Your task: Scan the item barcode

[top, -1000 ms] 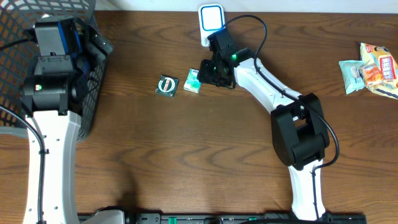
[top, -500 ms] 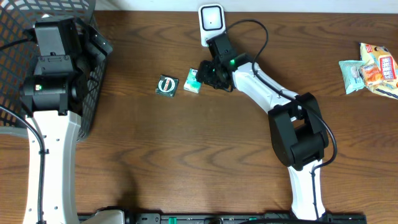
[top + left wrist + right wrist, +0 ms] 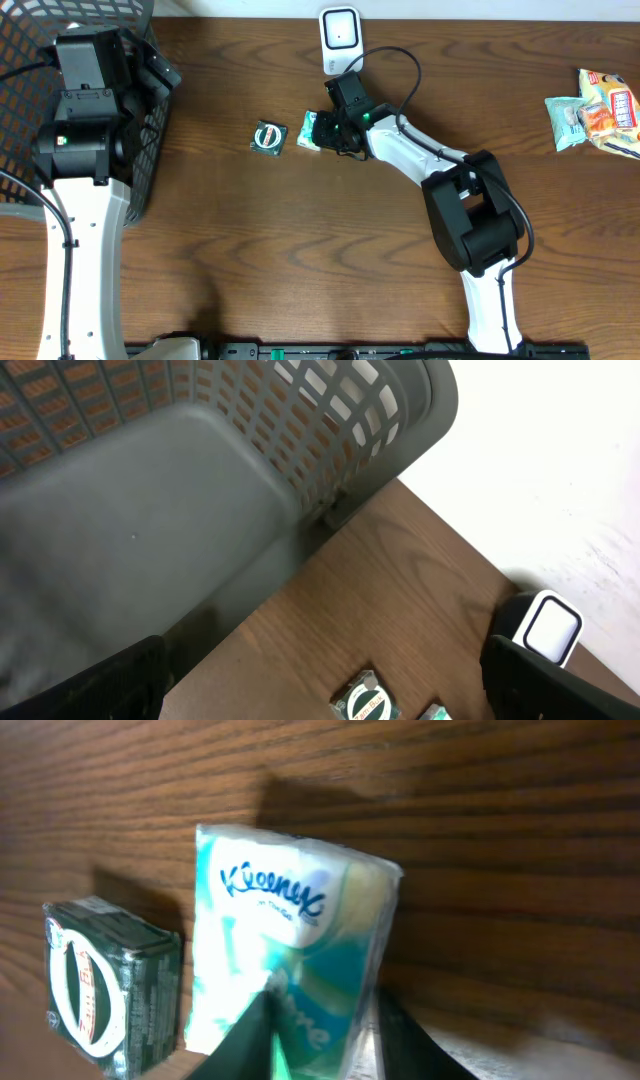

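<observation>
A white and teal Kleenex tissue pack (image 3: 309,131) (image 3: 290,920) lies on the brown table, a little below the white barcode scanner (image 3: 341,35) (image 3: 548,626). My right gripper (image 3: 326,128) (image 3: 320,1010) is down at the pack's right end, its two dark fingers pressed against the pack's near end on either side. My left gripper (image 3: 320,690) hangs wide open over the basket's edge at the far left, holding nothing.
A dark green Zam-Buk box (image 3: 268,137) (image 3: 100,985) (image 3: 365,703) sits just left of the tissue pack. A grey mesh basket (image 3: 30,55) (image 3: 300,450) fills the top left corner. Snack packets (image 3: 600,112) lie at the far right edge.
My right gripper settled slightly lower over the tissue pack and its fingers closed in on it. The left arm has not moved.
</observation>
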`<action>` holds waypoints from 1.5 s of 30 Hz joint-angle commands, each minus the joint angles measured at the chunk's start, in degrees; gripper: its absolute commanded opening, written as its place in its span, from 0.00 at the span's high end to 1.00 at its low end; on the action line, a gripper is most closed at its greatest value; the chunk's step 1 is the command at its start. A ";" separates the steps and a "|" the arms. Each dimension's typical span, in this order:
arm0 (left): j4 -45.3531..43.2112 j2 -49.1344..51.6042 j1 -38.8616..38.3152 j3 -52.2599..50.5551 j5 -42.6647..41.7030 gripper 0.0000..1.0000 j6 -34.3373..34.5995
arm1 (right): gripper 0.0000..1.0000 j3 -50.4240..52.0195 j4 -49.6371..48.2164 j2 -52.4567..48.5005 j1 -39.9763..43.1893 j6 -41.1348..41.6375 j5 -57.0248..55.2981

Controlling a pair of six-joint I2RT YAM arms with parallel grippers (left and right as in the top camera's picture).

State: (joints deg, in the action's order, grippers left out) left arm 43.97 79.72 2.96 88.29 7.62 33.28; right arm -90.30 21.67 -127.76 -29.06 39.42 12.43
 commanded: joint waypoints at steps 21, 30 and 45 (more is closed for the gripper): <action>0.20 -0.31 0.24 0.11 0.13 0.02 0.68 | 0.99 0.81 10.01 0.96 21.92 -34.62 53.11; 0.20 -0.31 0.24 0.11 0.13 0.02 0.66 | 0.99 0.83 20.74 0.96 24.57 -48.24 54.42; 0.20 -0.31 0.24 0.11 0.13 0.02 0.68 | 0.65 0.70 29.35 0.98 24.74 -40.85 21.64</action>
State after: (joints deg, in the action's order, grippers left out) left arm 43.97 79.72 2.96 88.29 7.62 33.28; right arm -89.73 51.03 -127.26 -4.58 -2.92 38.50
